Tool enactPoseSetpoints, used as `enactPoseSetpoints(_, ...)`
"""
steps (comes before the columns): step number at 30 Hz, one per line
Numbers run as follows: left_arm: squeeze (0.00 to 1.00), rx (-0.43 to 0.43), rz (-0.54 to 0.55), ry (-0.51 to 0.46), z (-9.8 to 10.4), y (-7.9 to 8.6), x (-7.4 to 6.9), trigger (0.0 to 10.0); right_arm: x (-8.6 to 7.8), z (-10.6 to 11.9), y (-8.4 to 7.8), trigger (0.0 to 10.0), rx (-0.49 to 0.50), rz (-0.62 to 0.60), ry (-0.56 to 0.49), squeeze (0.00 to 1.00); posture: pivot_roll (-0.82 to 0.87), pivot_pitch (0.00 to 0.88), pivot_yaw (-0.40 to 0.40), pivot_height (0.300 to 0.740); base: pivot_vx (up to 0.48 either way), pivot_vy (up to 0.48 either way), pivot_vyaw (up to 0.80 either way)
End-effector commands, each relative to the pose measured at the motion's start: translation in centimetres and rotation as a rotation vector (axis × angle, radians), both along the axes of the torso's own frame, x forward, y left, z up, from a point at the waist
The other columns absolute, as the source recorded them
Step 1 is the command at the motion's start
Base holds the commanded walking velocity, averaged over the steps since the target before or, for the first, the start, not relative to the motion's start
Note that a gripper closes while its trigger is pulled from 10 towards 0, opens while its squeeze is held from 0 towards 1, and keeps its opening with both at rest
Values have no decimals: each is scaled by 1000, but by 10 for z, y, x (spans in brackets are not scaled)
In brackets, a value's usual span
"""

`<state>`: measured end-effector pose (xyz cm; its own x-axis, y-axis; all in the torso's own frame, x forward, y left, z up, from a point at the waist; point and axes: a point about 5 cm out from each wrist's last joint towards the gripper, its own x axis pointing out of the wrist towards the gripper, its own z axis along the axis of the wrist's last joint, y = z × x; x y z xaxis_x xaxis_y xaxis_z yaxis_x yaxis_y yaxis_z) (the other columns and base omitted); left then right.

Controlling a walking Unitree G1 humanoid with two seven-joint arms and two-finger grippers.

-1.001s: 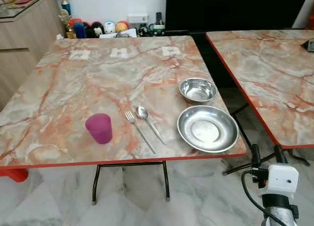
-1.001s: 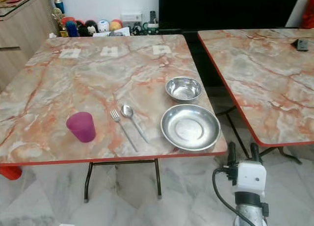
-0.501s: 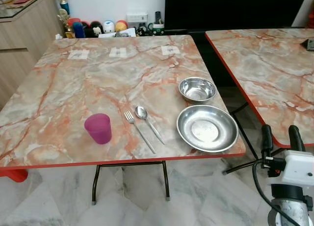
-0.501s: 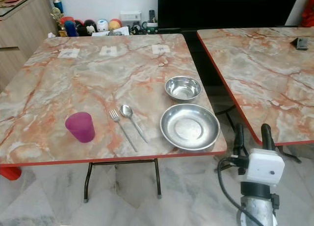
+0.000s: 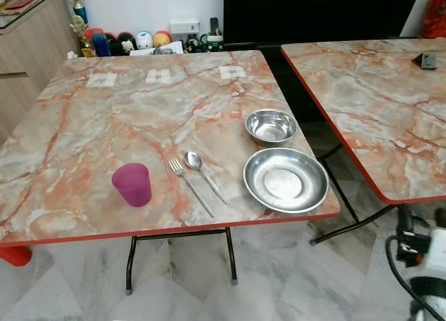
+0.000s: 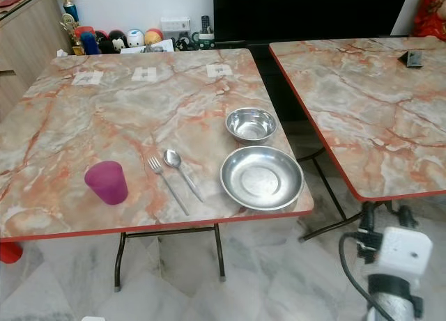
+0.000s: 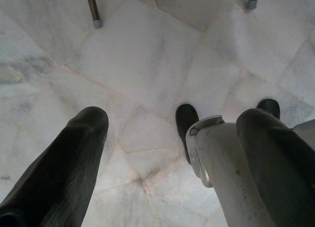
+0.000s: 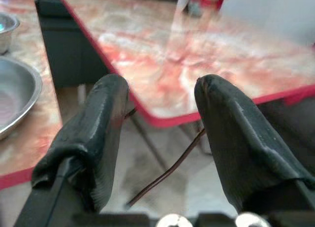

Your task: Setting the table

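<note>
- Pale marble floor [image 5: 83,293] runs under two marble-patterned tables with red edges; a wooden cabinet [image 5: 31,35] stands at the far left and a row of small colourful figures [image 5: 125,41] lines the back wall.
- Nearer table [image 5: 104,119] carries all the tableware, grouped toward its near right part; three small white labels [image 5: 159,76] lie along its far side.
- Second table [image 5: 376,105] stands to the right, apart from the first, with a small dark object [image 5: 426,59] near its far edge.
- Large steel plate [image 5: 286,180] sits at the near right corner of the nearer table.
- Small steel bowl [image 5: 271,126] sits just behind the plate, close to it.
- Purple cup [image 5: 132,184] stands upright near the front edge, well to the left of the plate.
- Spoon [image 5: 204,175] and fork [image 5: 189,186] lie side by side between the cup and the plate, the fork on the cup's side.
- Right gripper [image 8: 160,123] is low beside the gap between the tables, off the near right corner; its jaws are parted and hold nothing.
- Left gripper [image 7: 172,153] points down at the floor by the robot's feet, jaws spread wide with nothing between them.
</note>
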<state>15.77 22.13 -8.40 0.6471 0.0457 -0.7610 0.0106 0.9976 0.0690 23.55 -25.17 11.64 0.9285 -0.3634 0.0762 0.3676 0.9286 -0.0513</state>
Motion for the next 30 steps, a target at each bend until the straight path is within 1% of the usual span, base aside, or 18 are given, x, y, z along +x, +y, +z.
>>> enactPoseSetpoints(1,0,2,16,32,-3,2,-8,10000,14,-9,6,10000,93,26,41,0,-36,101,-5,740,0,0,0)
enactPoseSetpoints(2,0,2,16,32,-3,2,-8,10000,14,-9,6,10000,93,26,41,0,-36,101,-5,740,0,0,0)
enactPoseSetpoints(3,0,1,16,32,-4,1,-8,10000,29,-5,16,10000,92,80,20,0,-26,95,-4,740,0,0,0)
enactPoseSetpoints(4,0,1,16,32,-4,1,-8,10000,34,-3,20,10000,90,101,12,0,-26,95,-4,740,0,0,0)
enactPoseSetpoints(7,0,1,24,30,-4,1,-8,10000,46,0,28,10000,93,146,-6,0,-17,90,-5,740,0,0,0)
enactPoseSetpoints(8,0,1,24,30,-4,1,-8,10000,46,0,28,10000,93,146,-6,0,-17,90,-5,740,0,0,0)
enactPoseSetpoints(9,0,2,26,31,-4,1,-8,10000,52,-1,31,10000,127,156,-3,0,-19,90,0,740,0,0,0)
enactPoseSetpoints(10,0,1,25,33,-4,1,-9,10000,58,-2,30,10000,188,149,-5,0,-19,90,0,740,0,0,0)
enactPoseSetpoints(11,0,1,25,33,-4,1,-9,10000,58,-2,30,10000,188,149,-5,0,-19,90,0,740,0,0,0)
enactPoseSetpoints(12,0,2,21,35,-4,1,-9,10000,63,-2,28,10000,256,130,-6,0,-24,93,5,740,0,0,0)
enactPoseSetpoints(14,0,0,21,36,-4,1,-8,10000,72,0,24,10000,331,88,-8,0,-27,94,7,740,0,0,0)
enactPoseSetpoints(15,0,0,21,36,-4,1,-8,10000,72,0,24,10000,331,88,-8,0,-27,94,7,740,0,0,0)
enactPoseSetpoints(17,0,-2,20,36,-4,0,-7,10000,81,-7,28,10000,376,97,64,0,-27,94,7,740,0,0,0)
enactPoseSetpoints(18,0,-2,20,36,-4,0,-7,10000,81,-7,28,10000,376,97,64,0,-27,94,7,740,0,0,0)
enactPoseSetpoints(19,0,-4,19,35,-4,-1,-7,10000,87,-10,35,10000,422,130,78,0,-23,95,5,740,0,0,0)
enactPoseSetpoints(21,0,-6,22,33,-4,-2,-6,10000,94,-12,45,10000,441,184,105,0,-22,97,4,740,0,0,0)
enactPoseSetpoints(24,0,-6,22,32,-4,-2,-6,10000,99,-14,51,10000,457,209,139,0,-21,100,7,740,0,0,0)
enactPoseSetpoints(30,0,-6,23,36,-4,-3,-6,10000,111,-6,58,10000,490,226,107,0,-18,103,7,740,0,0,0)
